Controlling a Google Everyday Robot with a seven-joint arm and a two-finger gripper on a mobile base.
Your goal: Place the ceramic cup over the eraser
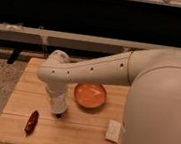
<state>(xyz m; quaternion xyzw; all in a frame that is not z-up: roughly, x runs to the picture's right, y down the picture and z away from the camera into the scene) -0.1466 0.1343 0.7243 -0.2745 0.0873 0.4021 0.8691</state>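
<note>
The arm reaches across the desk [75, 130], its tool [57, 108] low beside the orange bowl [90, 95] and opening its jaws. A dark sliver beneath (probably a fingertip [60, 115]) shows at its base. I'd lower straight, grip the cup, keep it level, then let go gently.

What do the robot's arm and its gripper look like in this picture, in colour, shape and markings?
The arm is off-white, smooth and rounded, like a thick tube that narrows from a bulky near segment to a rounded elbow. A row of small dark dots runs along its side. No cables or labels show. The gripper hangs under the elbow above the wooden table, at the end of a pale, cylindrical wrist; its lowest part looks dark.
</note>
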